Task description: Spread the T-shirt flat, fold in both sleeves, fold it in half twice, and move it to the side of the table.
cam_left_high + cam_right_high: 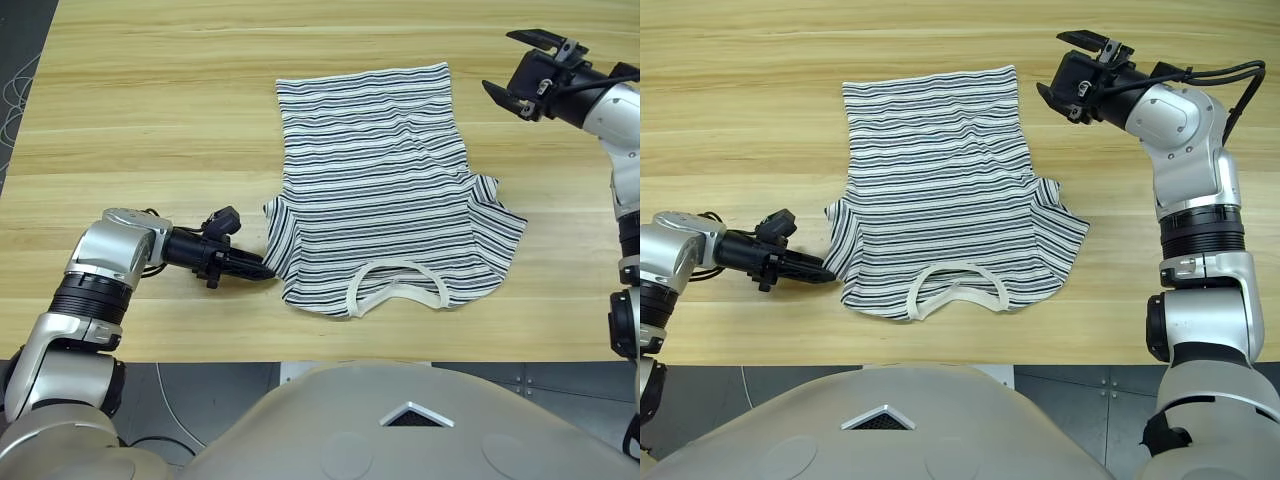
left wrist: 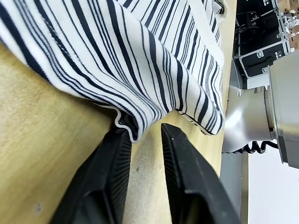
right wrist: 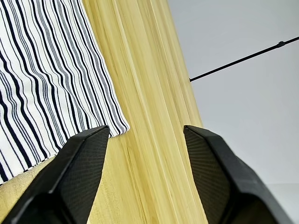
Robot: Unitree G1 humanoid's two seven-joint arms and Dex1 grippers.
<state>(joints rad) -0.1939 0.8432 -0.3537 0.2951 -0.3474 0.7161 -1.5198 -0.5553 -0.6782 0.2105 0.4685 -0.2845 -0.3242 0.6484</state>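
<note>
A black-and-white striped T-shirt (image 1: 380,180) lies on the wooden table (image 1: 150,120), white collar (image 1: 400,288) toward me, hem at the far end. It is mostly flat, with rumples near both short sleeves. My left gripper (image 1: 262,270) rests low on the table at the left sleeve (image 1: 282,232). In the left wrist view its fingers (image 2: 112,168) stand slightly apart, the sleeve's hem (image 2: 128,128) at their tips. My right gripper (image 1: 500,62) hovers open, right of the shirt's far hem corner (image 3: 114,126), holding nothing.
Bare wood surrounds the shirt on all sides, widest to the left and right. The table's near edge (image 1: 200,358) runs just in front of the collar. Dark floor with cables (image 1: 20,70) lies past the left edge.
</note>
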